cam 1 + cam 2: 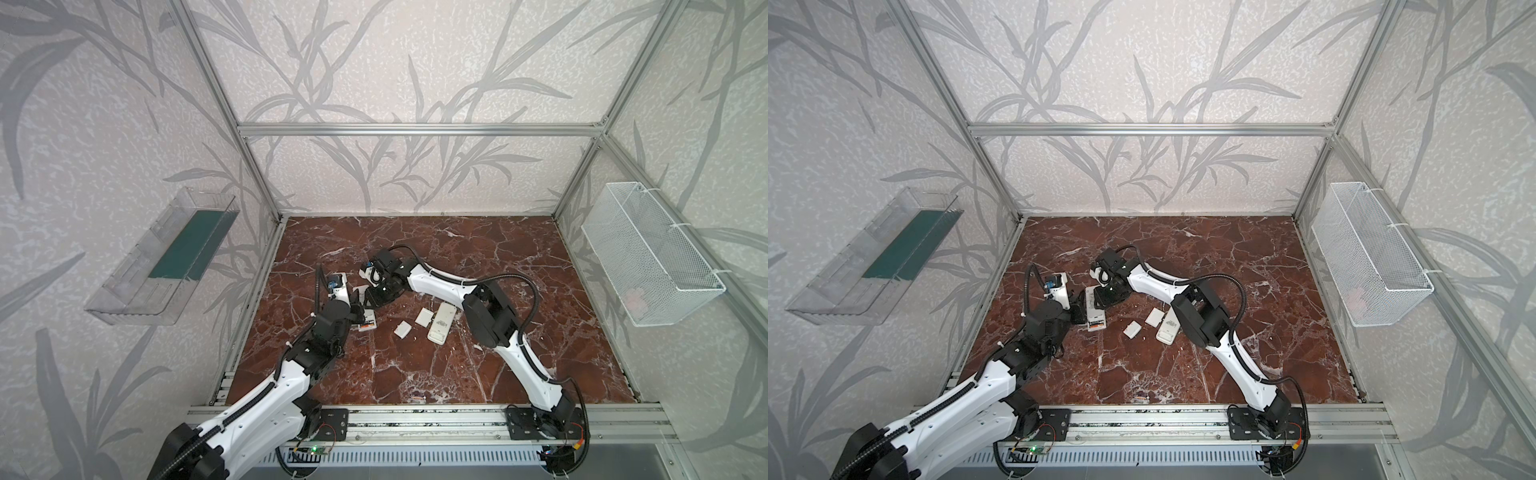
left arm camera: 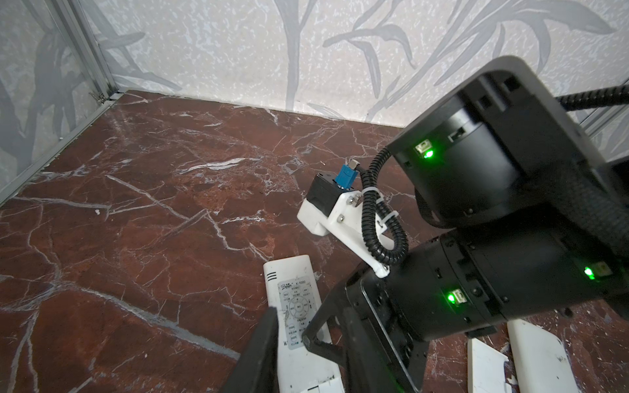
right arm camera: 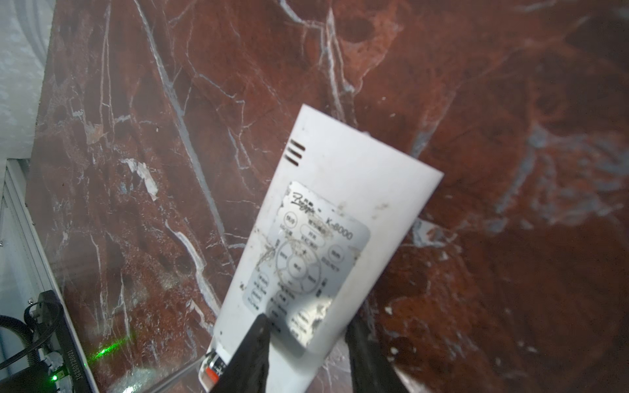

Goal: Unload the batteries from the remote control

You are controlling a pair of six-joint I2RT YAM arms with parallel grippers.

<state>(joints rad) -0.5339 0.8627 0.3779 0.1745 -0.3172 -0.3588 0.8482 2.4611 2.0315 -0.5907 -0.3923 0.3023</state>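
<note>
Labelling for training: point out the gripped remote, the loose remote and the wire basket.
gripped remote [image 3: 323, 238]: right wrist view, on its label.
loose remote [image 1: 441, 322]: a top view, middle of its body.
wire basket [image 1: 623, 257]: a top view, mesh side wall.

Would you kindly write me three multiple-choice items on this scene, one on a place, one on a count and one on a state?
1. Where is the white wire basket?
A. hung at the left side
B. hung at the right side
C. carried by an arm

2. How many small white covers lie loose on the tabletop?
A. one
B. two
C. four

3. What is the right gripper doing?
A. standing open over bare marble
B. gripping a screwdriver
C. gripping a white remote

Answers:
1 B, it hangs at the right in both top views.
2 B, two covers lie side by side in both top views.
3 C, the remote sits clamped between its fingers in the right wrist view.
</note>
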